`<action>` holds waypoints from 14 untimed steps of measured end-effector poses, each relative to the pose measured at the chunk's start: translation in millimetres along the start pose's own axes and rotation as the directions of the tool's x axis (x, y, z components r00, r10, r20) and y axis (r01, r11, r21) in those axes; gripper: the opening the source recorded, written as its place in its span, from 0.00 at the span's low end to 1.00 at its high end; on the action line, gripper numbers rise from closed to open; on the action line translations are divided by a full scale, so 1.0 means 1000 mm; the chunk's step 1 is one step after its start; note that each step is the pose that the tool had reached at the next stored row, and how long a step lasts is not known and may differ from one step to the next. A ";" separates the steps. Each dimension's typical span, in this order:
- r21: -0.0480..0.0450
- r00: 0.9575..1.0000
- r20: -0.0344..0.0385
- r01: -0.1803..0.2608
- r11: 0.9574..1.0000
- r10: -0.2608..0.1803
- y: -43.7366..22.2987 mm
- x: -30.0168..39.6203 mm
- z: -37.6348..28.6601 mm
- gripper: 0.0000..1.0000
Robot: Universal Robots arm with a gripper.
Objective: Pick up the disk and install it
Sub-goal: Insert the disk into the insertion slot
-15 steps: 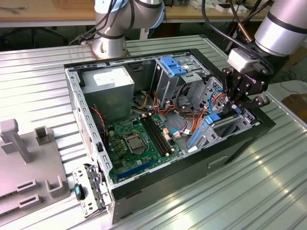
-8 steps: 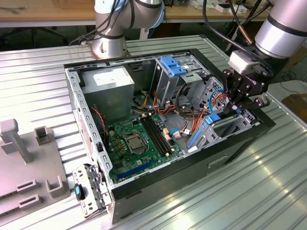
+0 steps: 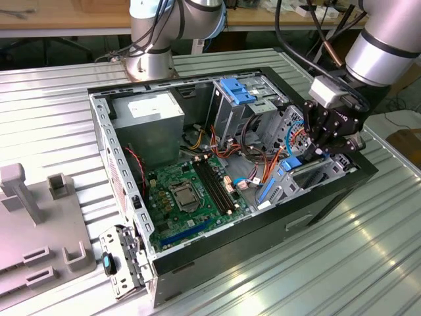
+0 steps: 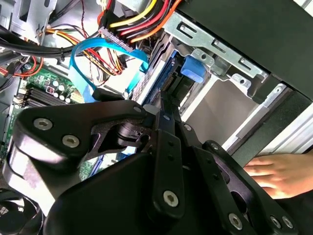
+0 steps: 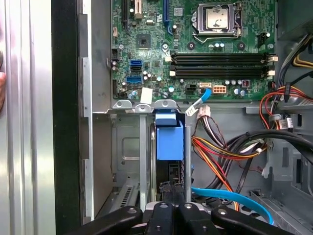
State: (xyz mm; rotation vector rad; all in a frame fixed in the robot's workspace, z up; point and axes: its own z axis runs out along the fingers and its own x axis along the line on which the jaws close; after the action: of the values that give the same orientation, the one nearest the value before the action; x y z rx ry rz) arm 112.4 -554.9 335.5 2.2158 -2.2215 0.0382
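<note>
A robotics lab or test workshop. In the exterior view a ribbed metal table (image 3: 368, 263) carries an open desktop computer case (image 3: 263, 240) with its motherboard (image 3: 187, 197) bare. A robot arm base (image 3: 150, 62) is bolted on at twelve o'clock, and another arm (image 3: 381, 46) reaches in from two o'clock. Grey fixture blocks (image 3: 26, 197) sit at nine o'clock, and a wooden bench (image 3: 66, 16) runs behind.

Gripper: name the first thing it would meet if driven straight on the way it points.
Probably the disk in its blue carrier, standing on edge in the drive bay right ahead of the gripper; whether they touch is unclear.
</note>
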 end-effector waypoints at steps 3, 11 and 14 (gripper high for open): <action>0.000 1.000 0.000 0.000 1.000 0.000 0.0000 0.0000 0.0005 0.11; 0.000 1.000 0.001 0.000 1.000 0.000 -0.0002 0.0003 -0.0132 0.11; 0.000 1.000 0.001 0.000 1.000 0.000 -0.0002 0.0003 -0.0138 0.11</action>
State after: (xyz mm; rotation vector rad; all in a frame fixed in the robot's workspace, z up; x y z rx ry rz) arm 112.4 -554.9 349.3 2.2162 -2.2218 0.0374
